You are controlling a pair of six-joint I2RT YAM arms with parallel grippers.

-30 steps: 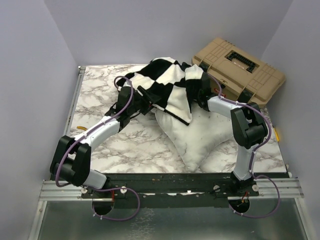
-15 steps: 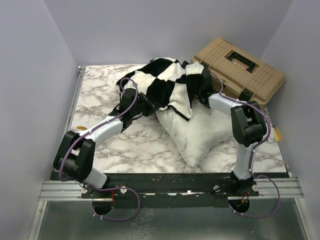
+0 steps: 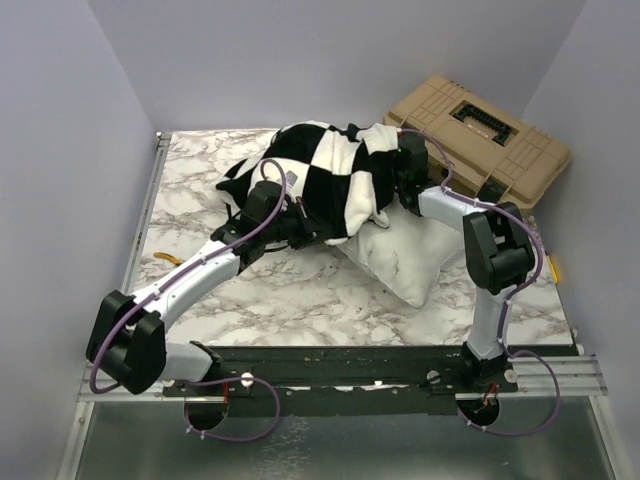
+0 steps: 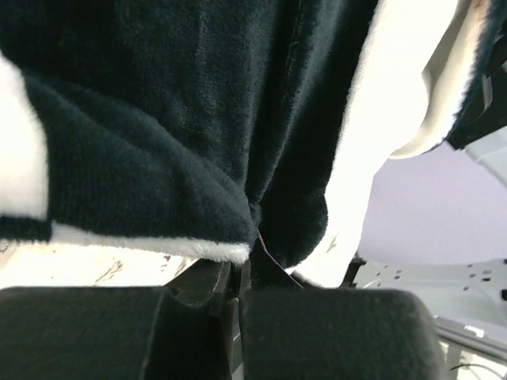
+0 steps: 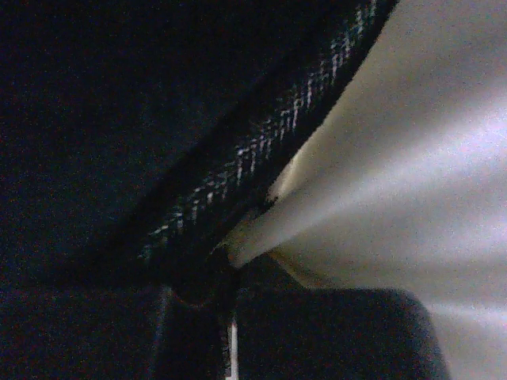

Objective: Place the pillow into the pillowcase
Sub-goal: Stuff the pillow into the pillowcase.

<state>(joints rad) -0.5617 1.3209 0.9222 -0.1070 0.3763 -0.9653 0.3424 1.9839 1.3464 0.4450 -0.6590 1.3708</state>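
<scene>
Lying partly under the pillowcase (image 3: pixel 320 180), the pillow (image 3: pixel 400 262) shows us only one end, a white corner that points away from the tan case (image 3: pixel 480 135) toward the arm bases. The rest is covered by checked fabric, and we cannot tell how much of it is inside. We see the pillowcase heaped just beside the tan case. Our left gripper (image 4: pixel 240 273) is closed on a dark fold of the pillowcase on the side away from the tan case, with cloth pinched between its fingers. Our right gripper (image 5: pixel 226 273) is closed on the pillowcase's stitched hem at the end nearest the tan case, with white cloth caught there too. Both fabrics rest on the marble-patterned table (image 3: pixel 200 190), with the tan case at one corner of it.
</scene>
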